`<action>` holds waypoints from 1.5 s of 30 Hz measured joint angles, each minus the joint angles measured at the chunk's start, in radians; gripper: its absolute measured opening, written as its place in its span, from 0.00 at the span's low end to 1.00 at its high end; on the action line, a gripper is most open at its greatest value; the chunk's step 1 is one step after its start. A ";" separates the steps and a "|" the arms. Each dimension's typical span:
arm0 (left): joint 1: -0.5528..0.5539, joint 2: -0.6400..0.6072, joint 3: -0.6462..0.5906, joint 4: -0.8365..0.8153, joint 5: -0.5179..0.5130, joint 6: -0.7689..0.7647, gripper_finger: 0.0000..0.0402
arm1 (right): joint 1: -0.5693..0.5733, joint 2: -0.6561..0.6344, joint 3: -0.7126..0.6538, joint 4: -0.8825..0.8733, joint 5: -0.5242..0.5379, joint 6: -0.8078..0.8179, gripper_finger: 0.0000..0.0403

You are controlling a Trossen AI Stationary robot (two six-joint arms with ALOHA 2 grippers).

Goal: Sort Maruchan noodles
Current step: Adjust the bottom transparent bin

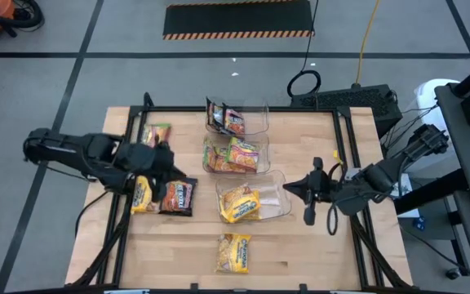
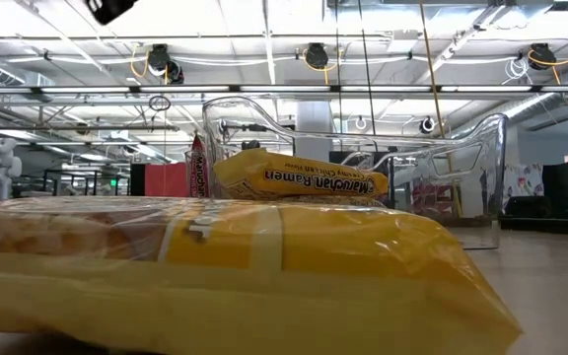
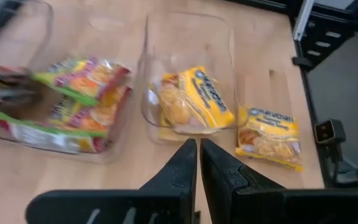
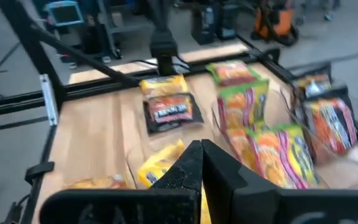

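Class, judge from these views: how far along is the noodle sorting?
Done: three bins each hold one kind. In hand: nothing; the left gripper and right gripper carry no packet. Left: four loose packets, green-yellow, yellow, dark and another yellow.

Colours and patterns as we record them:
- Table (image 1: 300,253): pale wood, black frame.
- Near packet (image 1: 233,252): yellow-orange.
- Packets in the near clear bin (image 1: 277,194): yellow, blue lettering.
- Middle bin packets (image 1: 237,155): green-yellow with orange.
- Far bin packets (image 1: 225,119): dark brown with red.
- Left of the bins: a yellow packet (image 1: 141,195) and a dark brown packet (image 1: 178,197) with red.
- Floor strip (image 1: 237,20): black, orange-and-black striped edge.
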 joint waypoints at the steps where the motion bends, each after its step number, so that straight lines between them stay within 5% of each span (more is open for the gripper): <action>1: -0.014 -0.009 -0.032 0.021 0.000 -0.011 0.06 | -0.003 0.000 0.000 -0.020 -0.001 0.024 0.00; 10: -0.111 -0.010 -0.291 0.300 0.000 -0.074 0.06 | -0.060 0.013 0.000 -0.361 -0.020 0.215 0.00; 20: -0.083 0.062 -0.427 0.579 -0.002 -0.113 0.06 | -0.148 0.013 0.000 -0.730 -0.269 0.407 0.00; 28: -0.076 0.231 -0.427 0.617 0.014 -0.217 0.06 | -0.174 0.013 -0.035 -0.731 -0.316 0.339 0.00; 36: -0.076 0.324 -0.427 0.709 0.033 -0.265 0.06 | -0.214 0.013 -0.225 -0.630 -0.443 0.329 0.00; 45: -0.076 0.326 -0.427 0.651 0.034 -0.306 0.06 | -0.252 0.013 -0.405 -0.230 -0.533 0.220 0.00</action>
